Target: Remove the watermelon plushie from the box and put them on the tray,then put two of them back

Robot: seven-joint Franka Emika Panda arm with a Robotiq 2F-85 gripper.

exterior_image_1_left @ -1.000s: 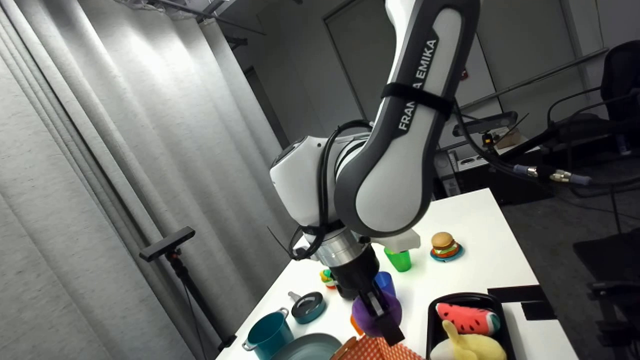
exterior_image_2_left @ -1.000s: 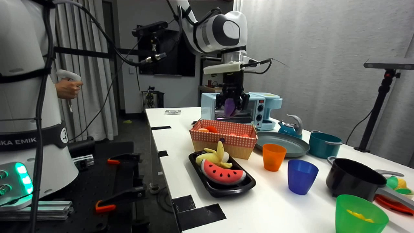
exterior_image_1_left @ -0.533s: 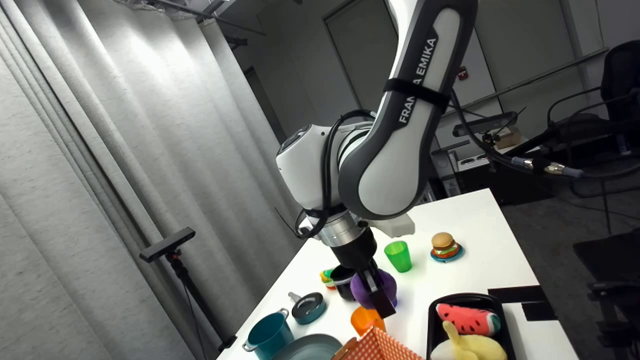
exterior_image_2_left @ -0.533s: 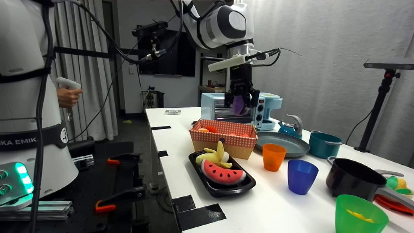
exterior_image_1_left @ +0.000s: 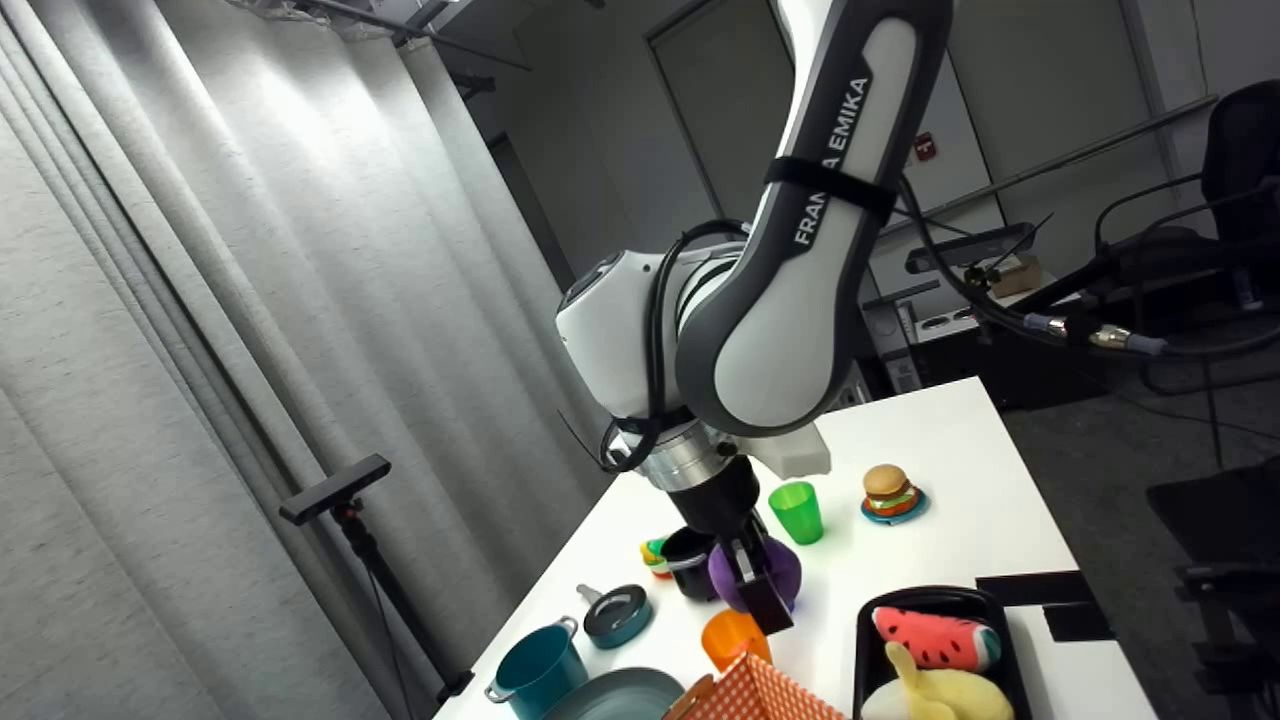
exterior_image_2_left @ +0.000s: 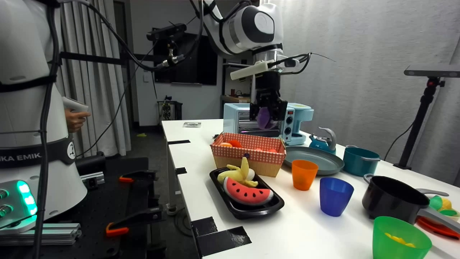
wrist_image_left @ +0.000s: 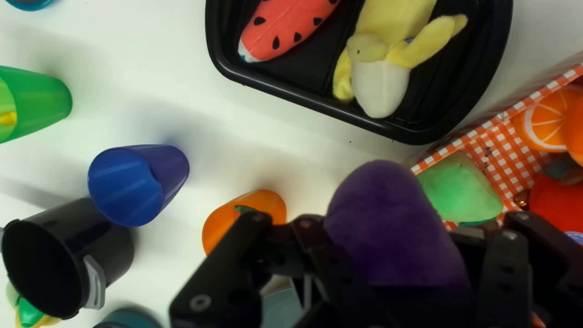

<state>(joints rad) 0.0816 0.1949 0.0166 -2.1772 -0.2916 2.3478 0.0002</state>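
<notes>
Above the white table before me, the gripper clasps a purple plush toy; the watermelon plushie lies in the black tray, toward its edge farthest from the checkered box

Watermelon plushie before banana plushie in tray, as seen in an exterior view, box just behind tray, toaster oven behind box, plate right of box, kettle behind plate, stockpot right of plate, cup before plate, saucepan before stockpot
</notes>
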